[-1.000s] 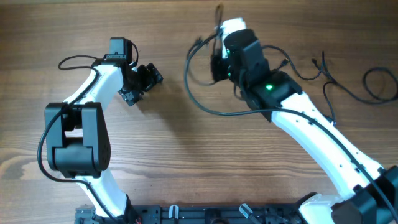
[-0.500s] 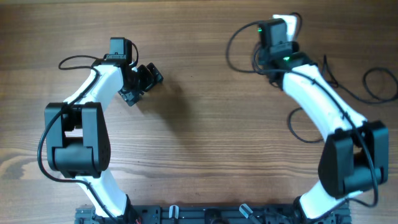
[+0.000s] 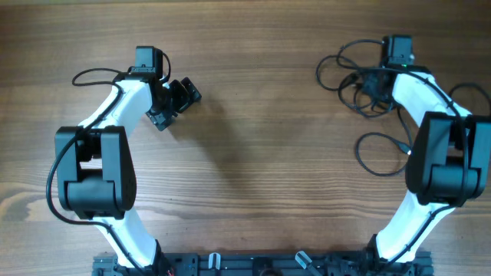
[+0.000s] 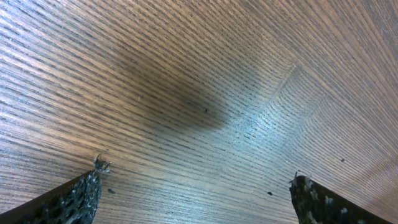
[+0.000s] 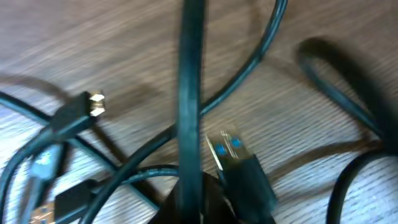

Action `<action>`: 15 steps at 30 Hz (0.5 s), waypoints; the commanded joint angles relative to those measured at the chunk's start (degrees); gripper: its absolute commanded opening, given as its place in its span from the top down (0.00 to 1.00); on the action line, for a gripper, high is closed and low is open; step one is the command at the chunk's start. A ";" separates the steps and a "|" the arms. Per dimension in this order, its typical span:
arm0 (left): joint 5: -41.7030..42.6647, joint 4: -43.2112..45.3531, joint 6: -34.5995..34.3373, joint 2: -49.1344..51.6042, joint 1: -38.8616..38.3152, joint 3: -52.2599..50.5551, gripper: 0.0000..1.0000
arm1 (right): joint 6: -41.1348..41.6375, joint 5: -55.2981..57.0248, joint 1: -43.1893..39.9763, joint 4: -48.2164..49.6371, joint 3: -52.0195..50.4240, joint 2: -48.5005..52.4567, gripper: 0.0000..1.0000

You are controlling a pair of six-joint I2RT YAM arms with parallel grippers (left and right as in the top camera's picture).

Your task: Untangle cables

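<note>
The cables are thin black cords lying in a loose tangle of loops at the table's far right. More loops lie nearer the front and at the right edge. My right gripper sits in the tangle. In the right wrist view, its jaws are shut on one black cord that runs straight up from them. Beside it lie a blue-tongued USB plug and a small plug. My left gripper is open over bare wood at the far left, with its fingertips wide apart and nothing between them.
The wooden table stretches between the two arms. The left arm's own thicker black wire loops beside it. A black rail runs along the front edge.
My right arm has swung from the top middle to the far right, dragging the cable tangle with it. The left arm has not moved.
</note>
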 commanded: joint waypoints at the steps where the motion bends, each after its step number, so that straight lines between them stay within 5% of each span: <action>1: -0.76 0.17 0.42 0.66 0.11 -0.02 0.00 | 0.46 -1.27 -3.10 -0.22 -0.55 1.42 0.88; 6: -0.74 -0.07 0.42 0.66 0.09 -0.02 0.00 | 0.52 -3.82 -5.90 -0.68 1.64 -1.31 0.82; 11: -0.74 -0.04 0.42 0.66 0.11 -0.02 0.00 | -2.78 -15.02 -6.12 -0.66 3.63 -6.05 0.51; 15: -0.74 -0.04 0.42 0.66 0.11 -0.02 0.00 | -2.56 -17.16 -6.12 -1.33 3.63 -9.14 0.01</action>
